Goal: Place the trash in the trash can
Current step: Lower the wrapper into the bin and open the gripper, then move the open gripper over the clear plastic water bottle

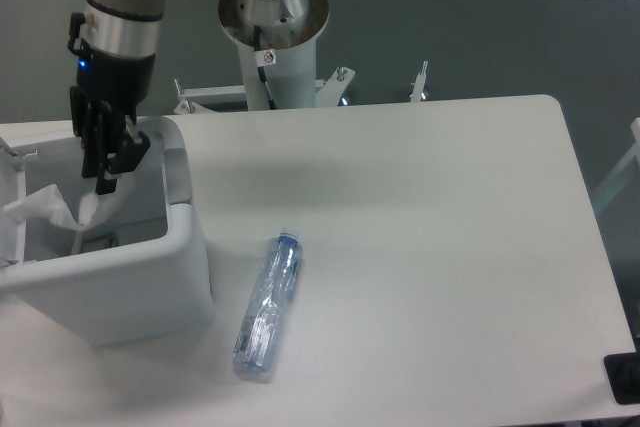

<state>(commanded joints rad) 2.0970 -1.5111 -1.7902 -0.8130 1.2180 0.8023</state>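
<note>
The gripper [103, 175] hung over the open white trash can [150, 292], fingers drawn together on the top of the crumpled white wrapper [55, 213], which trailed down inside the bin (its lower part was hidden by the wall). The crushed clear bottle [269, 305] lay on the white table [430, 247], just beside the bin.

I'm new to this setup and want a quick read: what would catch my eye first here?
The arm's hand hangs over the big white trash can at the table's left edge, with the crumpled white wrapper inside the can below it. A crushed clear bottle with a bluish cap lies alone on the white table, just right of the can.
</note>
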